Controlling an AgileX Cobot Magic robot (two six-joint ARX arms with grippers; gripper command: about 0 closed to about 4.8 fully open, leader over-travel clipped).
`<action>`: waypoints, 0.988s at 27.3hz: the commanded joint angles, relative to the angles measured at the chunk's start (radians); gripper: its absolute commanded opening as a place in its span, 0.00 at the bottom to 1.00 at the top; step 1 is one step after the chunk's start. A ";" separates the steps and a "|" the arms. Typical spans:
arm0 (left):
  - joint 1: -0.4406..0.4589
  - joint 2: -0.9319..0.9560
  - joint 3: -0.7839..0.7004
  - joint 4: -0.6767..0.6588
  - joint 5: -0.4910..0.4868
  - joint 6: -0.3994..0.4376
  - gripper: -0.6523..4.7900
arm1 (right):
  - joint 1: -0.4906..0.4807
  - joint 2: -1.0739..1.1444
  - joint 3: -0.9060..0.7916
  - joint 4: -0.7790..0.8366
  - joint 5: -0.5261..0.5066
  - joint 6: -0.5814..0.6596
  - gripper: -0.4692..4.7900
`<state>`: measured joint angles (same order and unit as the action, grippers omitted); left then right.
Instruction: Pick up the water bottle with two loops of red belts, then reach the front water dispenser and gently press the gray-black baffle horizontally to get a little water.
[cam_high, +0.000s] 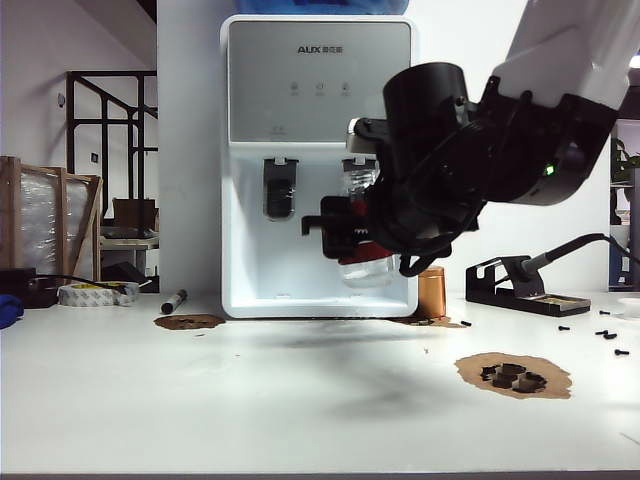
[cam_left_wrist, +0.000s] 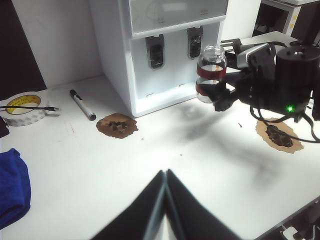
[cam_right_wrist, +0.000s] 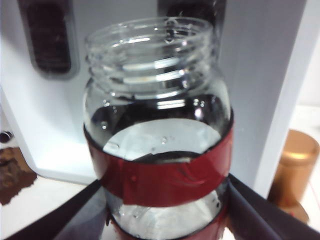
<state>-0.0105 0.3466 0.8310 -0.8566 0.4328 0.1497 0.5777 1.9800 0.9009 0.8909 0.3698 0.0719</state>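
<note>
All three views share the water dispenser (cam_high: 318, 165).

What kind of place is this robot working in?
Probably a workshop or lab rather than a kitchen. A soldering iron stand, loose black screws and a tape roll share the white table with the water dispenser, and a wooden crate stands behind.

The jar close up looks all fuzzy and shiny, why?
In the right wrist view the water bottle, held in the right tool, fills the frame, soft-edged, with white glints on its threads. In the left wrist view it stays sharper, bright glare on the table ahead of the shut left tool.
</note>
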 joint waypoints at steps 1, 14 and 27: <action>0.000 0.002 0.005 0.006 0.001 0.001 0.11 | -0.032 0.005 0.043 0.013 -0.085 0.001 0.08; 0.000 0.002 0.005 0.004 0.001 0.009 0.11 | -0.080 0.064 0.111 0.006 -0.117 -0.032 0.08; 0.000 0.002 0.005 0.004 0.001 0.021 0.11 | -0.109 0.087 0.247 -0.089 -0.150 -0.074 0.08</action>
<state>-0.0105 0.3466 0.8314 -0.8574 0.4328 0.1585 0.4778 2.0678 1.1339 0.7666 0.2150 0.0002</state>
